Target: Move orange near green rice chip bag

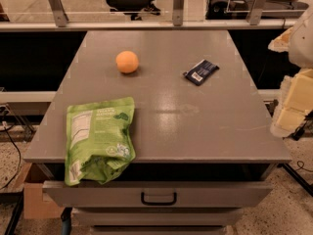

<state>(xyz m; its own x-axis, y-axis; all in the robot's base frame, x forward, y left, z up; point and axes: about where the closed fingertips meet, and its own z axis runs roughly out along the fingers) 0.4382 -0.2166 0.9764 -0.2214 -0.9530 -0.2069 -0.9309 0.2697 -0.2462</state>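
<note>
Camera view: grey table (195, 126) seen from its front edge, slightly from above. Orange (127, 62) sits upright on the far half of the top, left of centre, resting on the bare surface and touching nothing else. Green rice chip bag (99, 138) lies flat at the near left corner, label side up, crinkled; its lower end hangs over the front edge, above the drawer (159, 198) that stands out below the top. Orange and bag are well apart, the orange beyond the bag and a little to its right. Dark blue packet (201, 72) lies flat on the far half, right of centre, at an angle, apart from the orange. Gripper (293, 104) appears as pale cream blocks at the view's right margin, off the table's right side, away from all three items; whether it is spread or pressed together cannot be told. Cardboard box (34, 195) sits on the floor at lower left, beside the table.
</note>
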